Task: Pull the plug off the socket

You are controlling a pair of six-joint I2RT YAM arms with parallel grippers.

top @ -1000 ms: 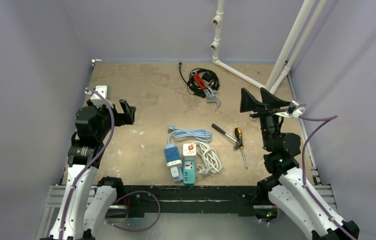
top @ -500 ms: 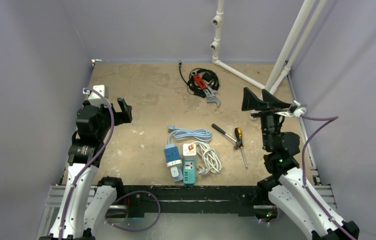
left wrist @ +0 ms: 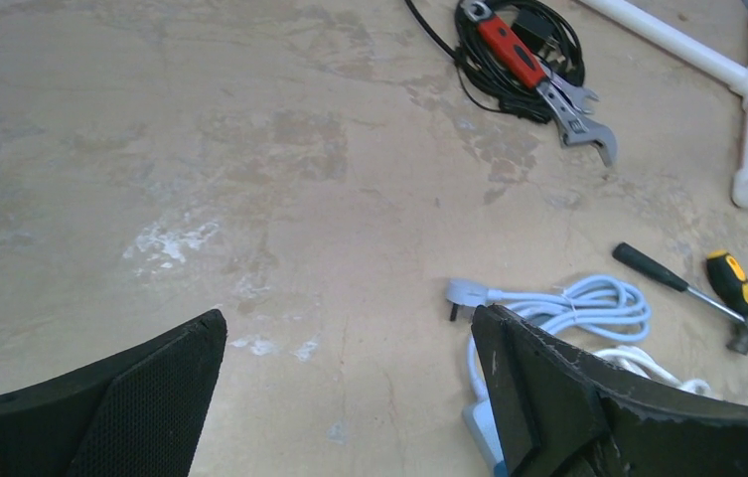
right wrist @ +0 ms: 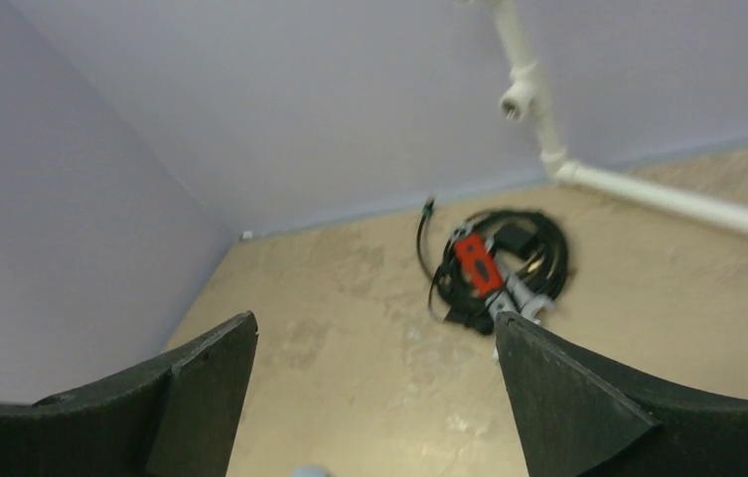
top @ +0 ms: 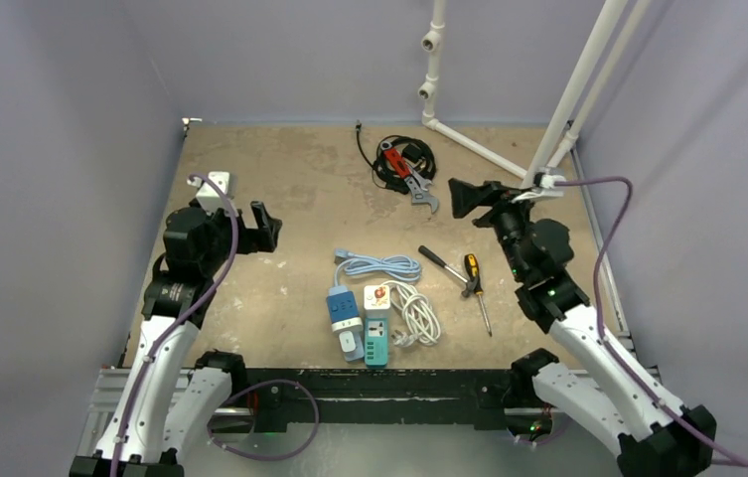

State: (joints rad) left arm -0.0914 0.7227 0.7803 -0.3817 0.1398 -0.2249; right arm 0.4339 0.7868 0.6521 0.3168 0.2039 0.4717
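Note:
Two power strips lie side by side at the near middle of the table. The blue strip (top: 342,308) carries a white plug (top: 351,344) at its near end. The white and teal strip (top: 376,333) carries a white plug with a red spot (top: 377,295). My left gripper (top: 262,228) is open and empty, up and to the left of the strips. In the left wrist view it (left wrist: 348,318) frames bare table, with the blue strip's corner (left wrist: 479,437) by its right finger. My right gripper (top: 463,198) is open and empty, far right of the strips; in its own view it (right wrist: 374,323) faces the back wall.
A light blue cable (top: 379,265) with a loose plug (left wrist: 464,294) and a white cable (top: 419,314) lie by the strips. A hammer (top: 447,265) and a yellow-handled screwdriver (top: 477,288) lie to the right. A red-handled wrench (top: 406,168) on a black cable coil (right wrist: 538,253) and white pipes (top: 474,144) are at the back.
My right gripper has shifted slightly left and down, away from the right edge. My left gripper has shifted slightly right. The strips and plugs have not moved.

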